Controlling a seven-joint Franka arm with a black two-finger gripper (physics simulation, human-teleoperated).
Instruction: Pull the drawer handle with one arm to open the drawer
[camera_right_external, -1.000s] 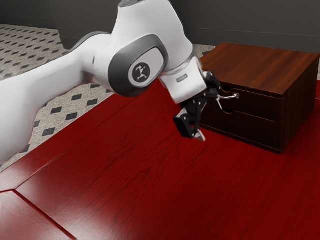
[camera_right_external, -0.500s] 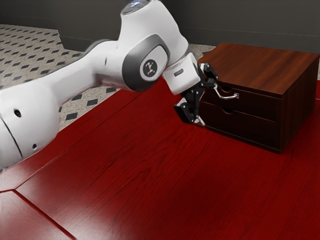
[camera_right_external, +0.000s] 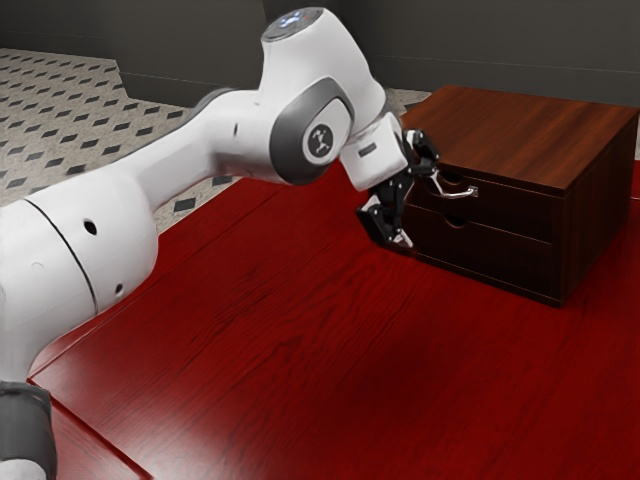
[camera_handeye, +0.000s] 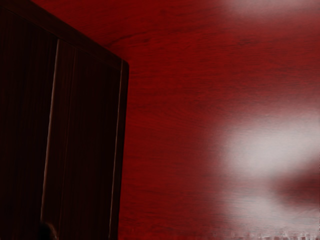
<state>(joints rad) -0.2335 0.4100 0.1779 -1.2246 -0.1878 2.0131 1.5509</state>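
Over the red worktop (camera_right_external: 300, 380), the gripper (camera_right_external: 413, 208) hangs at the front corner of the cabinet (camera_right_external: 520, 130), its fingers (camera_right_external: 392, 225) spread wide and holding nothing. The handle (camera_right_external: 458, 190) sits on the cabinet's upper drawer (camera_right_external: 505, 208), which looks shut. It lies just past the upper finger toward the cabinet's middle, with its long axis level along the front.

A glossy red wooden table (camera_right_external: 300, 380) is seen spread across the foreground, its grain running lengthwise, and a straight seam (camera_right_external: 90, 435) is cut across its near corner. In the wrist view the same red tabletop (camera_handeye: 210, 75) is marked by a pale patch of glare (camera_handeye: 265, 150). Beyond the table, a light floor (camera_right_external: 60, 110) patterned with small dark diamonds is bounded by a dark grey wall (camera_right_external: 180, 30).
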